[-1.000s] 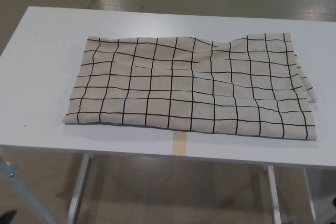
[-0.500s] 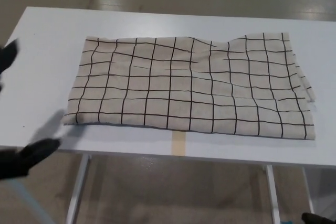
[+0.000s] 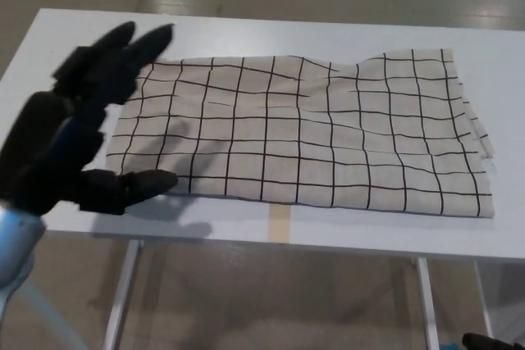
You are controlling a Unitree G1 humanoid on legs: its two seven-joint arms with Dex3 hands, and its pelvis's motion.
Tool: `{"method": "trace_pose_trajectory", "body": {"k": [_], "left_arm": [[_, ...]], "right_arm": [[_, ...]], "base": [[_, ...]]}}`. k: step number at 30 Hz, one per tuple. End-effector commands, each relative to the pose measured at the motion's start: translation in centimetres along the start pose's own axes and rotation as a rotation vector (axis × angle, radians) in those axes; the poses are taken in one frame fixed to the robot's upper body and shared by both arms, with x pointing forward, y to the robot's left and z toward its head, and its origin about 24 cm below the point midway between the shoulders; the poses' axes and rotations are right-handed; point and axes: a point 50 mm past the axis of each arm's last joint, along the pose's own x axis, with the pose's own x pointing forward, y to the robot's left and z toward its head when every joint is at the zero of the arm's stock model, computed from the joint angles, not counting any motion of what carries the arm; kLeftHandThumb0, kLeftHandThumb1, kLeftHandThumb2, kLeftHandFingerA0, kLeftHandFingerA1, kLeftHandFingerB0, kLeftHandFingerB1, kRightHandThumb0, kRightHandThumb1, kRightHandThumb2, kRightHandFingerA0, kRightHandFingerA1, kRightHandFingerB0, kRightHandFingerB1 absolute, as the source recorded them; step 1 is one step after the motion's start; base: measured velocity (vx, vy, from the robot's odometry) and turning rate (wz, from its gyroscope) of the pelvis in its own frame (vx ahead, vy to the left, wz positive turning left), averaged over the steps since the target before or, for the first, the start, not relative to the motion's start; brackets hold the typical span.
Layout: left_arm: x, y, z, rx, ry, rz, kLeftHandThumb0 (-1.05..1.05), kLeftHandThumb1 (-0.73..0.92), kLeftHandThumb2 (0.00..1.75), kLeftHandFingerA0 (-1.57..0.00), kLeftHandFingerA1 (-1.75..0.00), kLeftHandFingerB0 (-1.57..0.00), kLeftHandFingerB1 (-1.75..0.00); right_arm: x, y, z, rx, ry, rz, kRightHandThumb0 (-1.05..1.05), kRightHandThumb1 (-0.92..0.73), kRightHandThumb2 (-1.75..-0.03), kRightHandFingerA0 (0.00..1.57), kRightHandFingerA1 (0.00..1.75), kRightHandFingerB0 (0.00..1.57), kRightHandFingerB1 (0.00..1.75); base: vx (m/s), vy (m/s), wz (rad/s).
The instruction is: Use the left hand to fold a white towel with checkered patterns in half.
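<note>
The tabletop (image 3: 74,26) has bare room all around the towel (image 3: 303,129). The left hand (image 3: 70,141), fingers (image 3: 123,47) spread, covers the towel's left edge, with nothing else in the way

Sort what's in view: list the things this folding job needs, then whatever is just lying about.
Needed:
- checkered towel, spread flat
- left hand, open, at the towel's left end
- white table under it

Just there:
- tan tape strip on the table's front edge
</note>
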Motion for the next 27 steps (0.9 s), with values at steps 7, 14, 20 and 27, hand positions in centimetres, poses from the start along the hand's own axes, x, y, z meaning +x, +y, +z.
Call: {"method": "trace_pose_trajectory", "body": {"k": [7, 14, 20, 27], "left_arm": [[1.9, -4.4, -4.3, 0.289, 0.188, -0.293, -0.53, 0.48, 0.55, 0.0, -0.08, 0.0, -0.18], [2.0, -5.7, -5.6, 0.324, 0.256, -0.387, -0.59, 0.38, 0.72, 0.0, -0.05, 0.0, -0.14], [2.4, -7.1, -6.6, 0.38, 0.3, -0.45, -0.58, 0.37, 0.7, 0.0, -0.01, 0.0, -0.12], [2.7, -7.7, -6.9, 0.425, 0.306, -0.463, -0.56, 0.36, 0.68, 0.0, -0.01, 0.0, -0.12]], "right_arm": [[-0.2, 0.0, -0.3, 0.003, 0.012, 0.004, -0.29, -0.55, -0.56, 0.41, 0.52, 0.51, 0.54], [-0.1, 0.0, -0.4, 0.023, 0.006, 0.006, -0.29, -0.55, -0.56, 0.4, 0.53, 0.5, 0.54], [-0.5, 0.1, -0.7, 0.027, 0.02, -0.001, -0.35, -0.41, -0.78, 0.37, 0.6, 0.45, 0.61], [-0.5, 0.0, -0.6, 0.031, 0.017, -0.001, -0.35, -0.41, -0.77, 0.37, 0.6, 0.46, 0.61]], "base": [[0.0, 0.0, 0.0], [0.0, 0.0, 0.0], [0.0, 0.0, 0.0], [0.0, 0.0, 0.0]]}}
